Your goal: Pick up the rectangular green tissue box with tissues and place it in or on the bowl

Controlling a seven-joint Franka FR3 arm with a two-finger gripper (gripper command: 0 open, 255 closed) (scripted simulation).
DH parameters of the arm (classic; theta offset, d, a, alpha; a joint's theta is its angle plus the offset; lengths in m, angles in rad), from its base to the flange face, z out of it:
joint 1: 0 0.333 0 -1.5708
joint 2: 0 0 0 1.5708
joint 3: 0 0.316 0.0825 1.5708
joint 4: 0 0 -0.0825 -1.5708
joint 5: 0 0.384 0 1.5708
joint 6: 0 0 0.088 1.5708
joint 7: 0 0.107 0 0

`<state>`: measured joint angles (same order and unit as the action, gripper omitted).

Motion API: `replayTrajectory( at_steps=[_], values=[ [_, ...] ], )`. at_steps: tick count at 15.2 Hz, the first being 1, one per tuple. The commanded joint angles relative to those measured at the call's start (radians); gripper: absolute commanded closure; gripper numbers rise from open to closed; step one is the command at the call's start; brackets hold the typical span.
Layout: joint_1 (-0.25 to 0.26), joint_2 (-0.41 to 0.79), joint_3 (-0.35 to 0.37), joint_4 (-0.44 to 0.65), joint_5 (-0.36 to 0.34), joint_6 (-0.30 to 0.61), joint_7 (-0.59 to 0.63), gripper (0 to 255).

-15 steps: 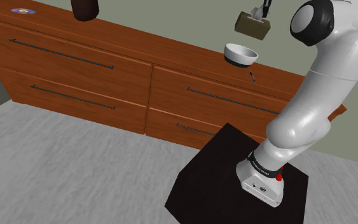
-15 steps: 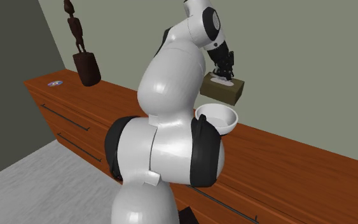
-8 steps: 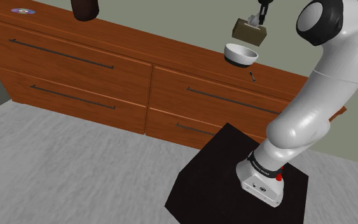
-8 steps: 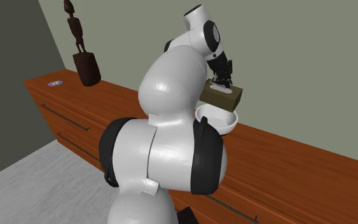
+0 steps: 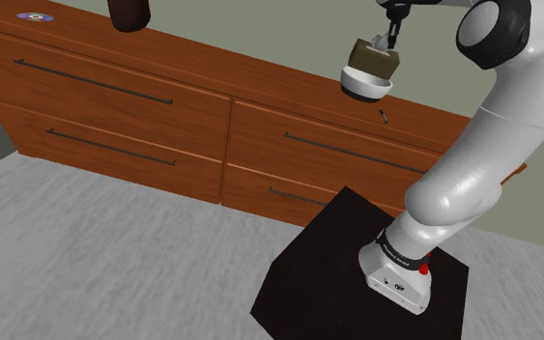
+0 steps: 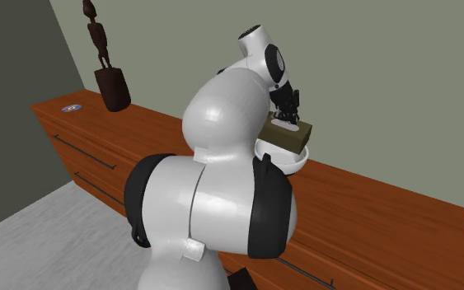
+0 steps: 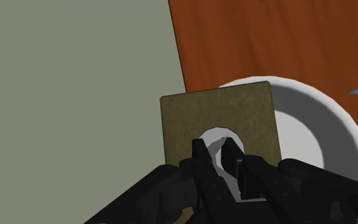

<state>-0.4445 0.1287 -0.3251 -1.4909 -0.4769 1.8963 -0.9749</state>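
One claw, pinching the olive tissue box | box hangs directly beneath claw, over bowl's rim nearest wall | I judge bowl centre lies beside claw, away from wall

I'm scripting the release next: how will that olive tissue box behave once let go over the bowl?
Probably light and fairly stiff: the gripper carries the tissue box by its top opening alone, faces unbent. It may tip: one end overhangs the bowl rim toward the wall. Flat-sided, so unlikely to roll.
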Motion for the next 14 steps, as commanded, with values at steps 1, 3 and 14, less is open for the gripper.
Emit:
replayTrajectory(
  at_steps=[1, 3, 14],
  values=[
    [0.002, -0.01, 0.0, -0.041, -0.009, 0.027, 0.016, 255],
    [0.002, -0.013, 0.0, -0.054, -0.011, 0.038, 0.022, 255],
    [0.002, -0.013, 0.0, -0.055, -0.011, 0.038, 0.022, 0]
  ],
)
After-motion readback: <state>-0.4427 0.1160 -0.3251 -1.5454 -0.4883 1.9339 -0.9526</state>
